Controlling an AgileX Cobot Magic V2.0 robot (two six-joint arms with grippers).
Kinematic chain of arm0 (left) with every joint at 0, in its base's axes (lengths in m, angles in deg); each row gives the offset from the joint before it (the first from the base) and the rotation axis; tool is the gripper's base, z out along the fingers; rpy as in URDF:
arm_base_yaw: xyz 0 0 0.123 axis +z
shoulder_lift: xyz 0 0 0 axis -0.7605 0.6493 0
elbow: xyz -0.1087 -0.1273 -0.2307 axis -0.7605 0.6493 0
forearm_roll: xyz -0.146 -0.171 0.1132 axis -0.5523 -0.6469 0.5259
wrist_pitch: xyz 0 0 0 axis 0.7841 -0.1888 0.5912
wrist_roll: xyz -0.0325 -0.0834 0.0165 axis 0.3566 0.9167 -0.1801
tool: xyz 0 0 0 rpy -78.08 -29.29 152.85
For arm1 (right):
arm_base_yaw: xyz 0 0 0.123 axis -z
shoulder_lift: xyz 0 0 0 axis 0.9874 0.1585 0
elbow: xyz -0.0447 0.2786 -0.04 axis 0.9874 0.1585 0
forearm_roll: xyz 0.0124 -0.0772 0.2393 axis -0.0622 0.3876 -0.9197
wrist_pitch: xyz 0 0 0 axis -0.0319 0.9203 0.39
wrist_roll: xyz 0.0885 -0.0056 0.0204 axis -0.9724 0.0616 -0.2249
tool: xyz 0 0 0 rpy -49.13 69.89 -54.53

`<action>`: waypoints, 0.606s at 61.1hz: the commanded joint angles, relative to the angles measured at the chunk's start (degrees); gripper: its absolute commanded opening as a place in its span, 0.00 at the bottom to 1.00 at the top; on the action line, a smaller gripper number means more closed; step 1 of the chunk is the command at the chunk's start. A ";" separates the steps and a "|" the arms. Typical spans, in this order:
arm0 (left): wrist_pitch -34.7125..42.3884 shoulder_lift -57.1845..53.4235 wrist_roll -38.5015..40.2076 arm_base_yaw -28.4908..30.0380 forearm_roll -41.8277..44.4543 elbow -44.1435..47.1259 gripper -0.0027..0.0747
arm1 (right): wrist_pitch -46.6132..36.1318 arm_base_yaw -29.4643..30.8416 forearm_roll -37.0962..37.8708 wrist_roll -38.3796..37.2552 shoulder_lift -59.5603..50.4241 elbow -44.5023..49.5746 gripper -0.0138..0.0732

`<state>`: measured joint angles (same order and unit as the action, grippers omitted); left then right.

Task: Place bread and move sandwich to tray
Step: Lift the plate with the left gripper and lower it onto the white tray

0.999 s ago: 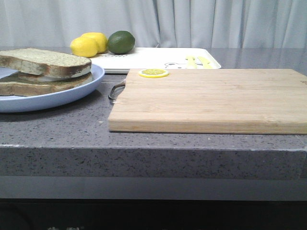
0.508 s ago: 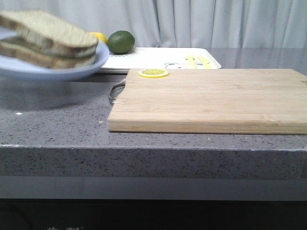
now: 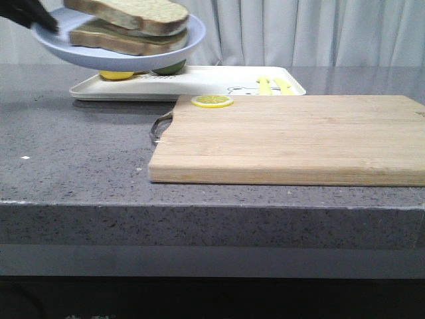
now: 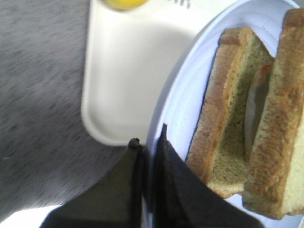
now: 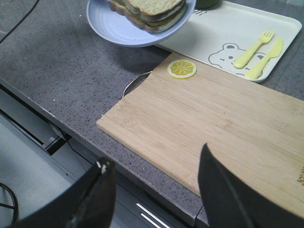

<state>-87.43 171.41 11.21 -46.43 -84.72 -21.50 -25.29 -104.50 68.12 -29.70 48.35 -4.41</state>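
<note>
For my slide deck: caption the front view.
Left pincer carries the plate with the sandwich above the tray.

front view: low, near counter-edge height, facing forward across grey speckled counter (image 3: 80,173) toward pale curtain (image 3: 299,33); wooden cutting board (image 3: 292,139) close. left wrist view: very near, looking down on round pale-blue plate (image 4: 175,109) rim and flat white rectangular tray (image 4: 128,71). right wrist view: high, oblique, further back, over cutting board (image 5: 209,123). all three share plate and tray; front and right wrist share yellow lemon slice (image 3: 212,101).
</note>
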 commanded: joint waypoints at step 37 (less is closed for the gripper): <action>0.23 15.05 16.67 -2.97 -5.33 -20.59 0.01 | -3.80 -0.01 -0.85 0.09 0.09 -1.47 0.63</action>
<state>-88.14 190.71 26.01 -49.09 -85.10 -39.66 -25.29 -104.50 68.12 -29.70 48.35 -4.41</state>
